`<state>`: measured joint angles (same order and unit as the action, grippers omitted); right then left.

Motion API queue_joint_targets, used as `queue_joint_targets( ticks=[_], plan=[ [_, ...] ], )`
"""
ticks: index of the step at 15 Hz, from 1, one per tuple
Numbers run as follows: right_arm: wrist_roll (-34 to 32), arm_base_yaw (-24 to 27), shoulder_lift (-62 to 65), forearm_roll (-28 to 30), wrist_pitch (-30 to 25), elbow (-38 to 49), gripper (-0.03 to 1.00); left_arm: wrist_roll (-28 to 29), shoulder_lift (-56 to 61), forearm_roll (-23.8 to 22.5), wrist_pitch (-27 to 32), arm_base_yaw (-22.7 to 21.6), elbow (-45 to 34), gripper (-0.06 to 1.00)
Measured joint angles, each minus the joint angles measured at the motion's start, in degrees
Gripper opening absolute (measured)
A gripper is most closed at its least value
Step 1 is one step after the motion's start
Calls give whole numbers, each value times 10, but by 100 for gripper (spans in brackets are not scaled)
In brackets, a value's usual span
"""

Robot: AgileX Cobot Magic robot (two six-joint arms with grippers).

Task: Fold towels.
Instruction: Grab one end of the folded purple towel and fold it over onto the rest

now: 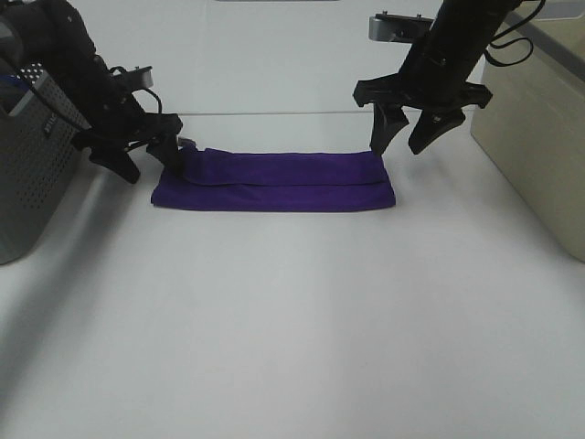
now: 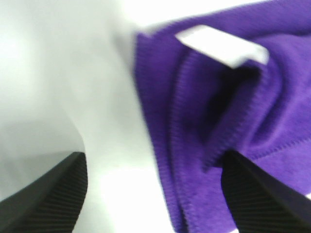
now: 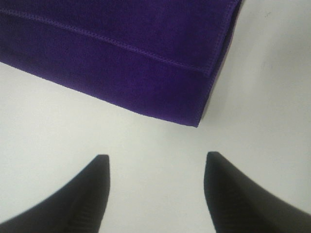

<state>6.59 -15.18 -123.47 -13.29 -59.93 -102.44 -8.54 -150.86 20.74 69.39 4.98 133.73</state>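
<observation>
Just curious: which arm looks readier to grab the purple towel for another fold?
Probably left. The left gripper, open, straddles the towel at its end; the right gripper, also open, has only bare table between its jaws.

Folded towel (image 1: 274,183) flat on table (image 1: 292,320); left gripper (image 1: 146,163), right gripper (image 1: 396,149) at ends.

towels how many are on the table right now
1. The purple towel lies on the table folded in a long strip, its ends near the left gripper and the right gripper. Its layers could hide another, but none shows.
</observation>
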Motion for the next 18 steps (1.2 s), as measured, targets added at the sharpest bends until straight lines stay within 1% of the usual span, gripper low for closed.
queue_joint_targets(
  ticks=[1,3,7,9,11,15,16,17,18],
  plan=[
    [0,0,0,0,0,0,58,15,-2,-12,0,-2,10,70],
    [0,0,0,0,0,0,58,21,-7,-9,2,-3,16,70],
    [-1,0,0,0,1,0,58,21,-19,26,1,-3,21,70],
    [-2,0,0,0,1,0,58,15,-23,52,1,0,23,70],
    [-2,0,0,0,1,0,58,15,-26,57,0,13,23,70],
    [-2,0,0,0,1,0,58,15,-36,72,-4,55,30,69],
    [-2,0,0,0,0,0,58,15,-37,72,-4,64,30,66],
    [-2,0,0,0,0,0,58,15,-37,69,-4,69,30,57],
    [-2,0,0,0,0,0,58,15,-40,65,-4,73,30,43]
  ],
)
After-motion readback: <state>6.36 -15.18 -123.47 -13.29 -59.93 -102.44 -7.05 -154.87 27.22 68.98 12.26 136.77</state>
